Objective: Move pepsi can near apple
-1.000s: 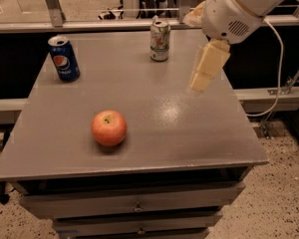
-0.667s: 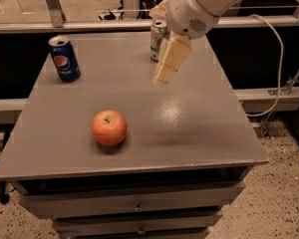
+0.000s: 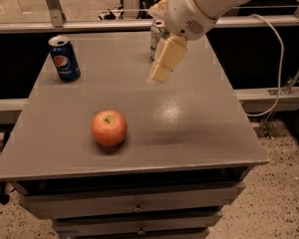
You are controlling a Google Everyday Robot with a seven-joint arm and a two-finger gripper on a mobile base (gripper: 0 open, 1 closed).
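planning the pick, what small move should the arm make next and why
Probably shift the gripper toward the picture's left and back, to the small dark blue pepsi can. The gripper hangs above the middle of the grey table, well apart from the can, which stands upright and ungrasped at the far left corner. The round red-orange apple lies near the front edge.

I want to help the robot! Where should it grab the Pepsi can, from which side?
Probably the pepsi can by its round middle, from the side facing the gripper: the can stands upright, and the gripper hangs above the middle of the table.
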